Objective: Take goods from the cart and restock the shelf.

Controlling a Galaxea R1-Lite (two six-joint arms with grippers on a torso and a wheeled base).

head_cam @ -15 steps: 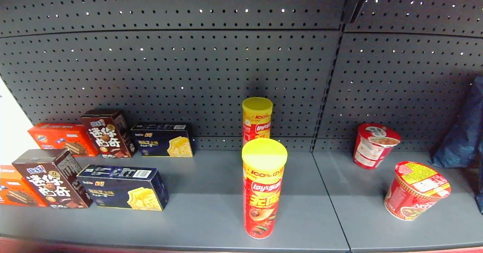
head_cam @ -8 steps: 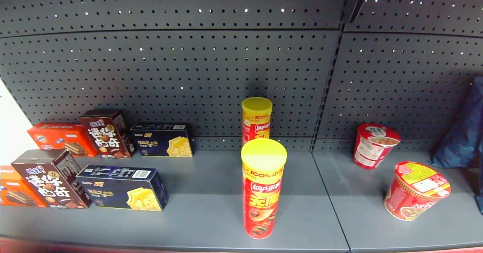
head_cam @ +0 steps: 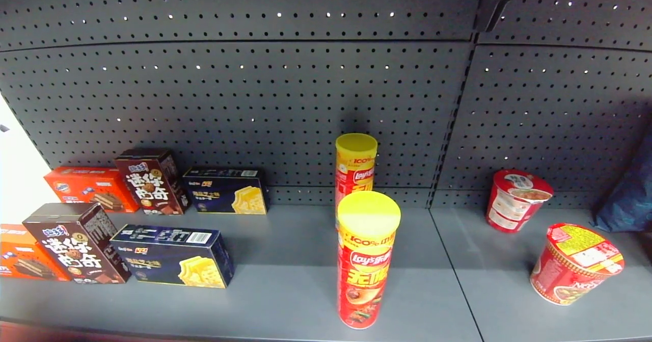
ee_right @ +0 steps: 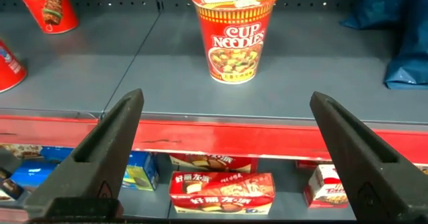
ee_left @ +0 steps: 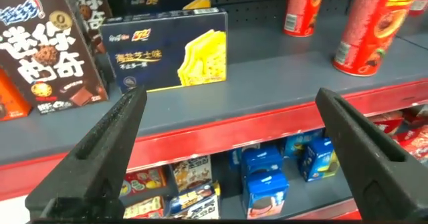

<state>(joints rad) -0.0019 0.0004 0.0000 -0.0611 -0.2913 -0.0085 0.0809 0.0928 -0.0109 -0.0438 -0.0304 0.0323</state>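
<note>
The grey shelf [head_cam: 285, 291] carries two red chip cans with yellow lids, one in front [head_cam: 364, 260] and one behind [head_cam: 355, 171]. Orange, brown and navy snack boxes [head_cam: 173, 256] stand at the left, two red cup noodles [head_cam: 573, 265] at the right. My left gripper [ee_left: 231, 97] is open and empty in front of the shelf edge, facing a navy box [ee_left: 167, 50] and a brown box [ee_left: 43, 50]. My right gripper [ee_right: 227, 97] is open and empty, facing a cup noodle [ee_right: 234, 30] that stands upright on the shelf.
A dark pegboard wall [head_cam: 254, 102] backs the shelf. A blue bag [head_cam: 626, 199] lies at the far right, near the cup noodle [ee_right: 401, 30]. Below the red shelf edge [ee_right: 221, 134] a lower shelf holds more packaged goods [ee_left: 267, 184].
The whole head picture has shifted a little to the right and down, so the camera moved. The goods on the shelf keep their places.
</note>
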